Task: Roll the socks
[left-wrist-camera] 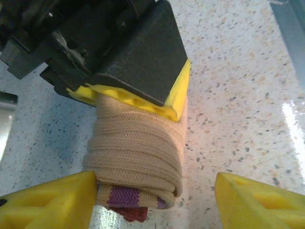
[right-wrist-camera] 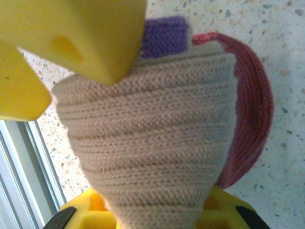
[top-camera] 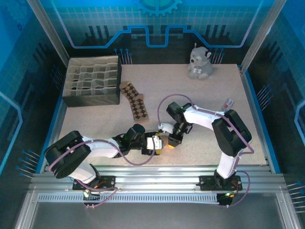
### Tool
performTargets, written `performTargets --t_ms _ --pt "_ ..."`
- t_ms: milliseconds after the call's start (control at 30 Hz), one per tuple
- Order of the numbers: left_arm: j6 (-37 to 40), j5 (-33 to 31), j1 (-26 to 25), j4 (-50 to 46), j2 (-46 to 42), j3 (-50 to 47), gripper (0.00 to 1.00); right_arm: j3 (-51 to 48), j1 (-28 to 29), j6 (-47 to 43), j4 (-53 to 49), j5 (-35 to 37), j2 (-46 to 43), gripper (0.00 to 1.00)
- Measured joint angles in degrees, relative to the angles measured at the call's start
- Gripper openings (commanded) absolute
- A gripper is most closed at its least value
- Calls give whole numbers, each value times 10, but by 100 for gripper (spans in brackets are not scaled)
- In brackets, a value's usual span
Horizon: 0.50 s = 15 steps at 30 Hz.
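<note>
The beige sock, rolled into a tight bundle with a purple stripe and red toe at its end, lies on the speckled table. In the top view the beige sock sits between both grippers. My right gripper is shut on the roll's narrow end; it shows as the black-and-yellow right gripper above the roll. My left gripper is open, its left finger touching the roll, the other well clear. The brown argyle sock lies flat, farther back.
A cardboard divider box stands at the back left. A grey plush toy sits at the back right, with a small tag on the table on the right. A metal rail runs along the near edge.
</note>
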Motion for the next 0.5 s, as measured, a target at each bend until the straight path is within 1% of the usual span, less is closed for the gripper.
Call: performTargets --t_ms 267,333,400,433,500 --pt "36 -24 -8 -11 51 33 66 13 -3 11 -16 -3 11 0" --pt "40 -28 -9 -10 57 37 64 15 -4 12 -19 -4 13 0" --pt "43 -30 -10 -10 61 40 59 15 -5 13 -21 -5 14 0" --pt "44 -31 -10 -10 64 43 55 15 -5 13 -22 -6 14 0" --pt "45 -36 -10 -10 69 48 43 16 -5 14 -25 -6 14 0"
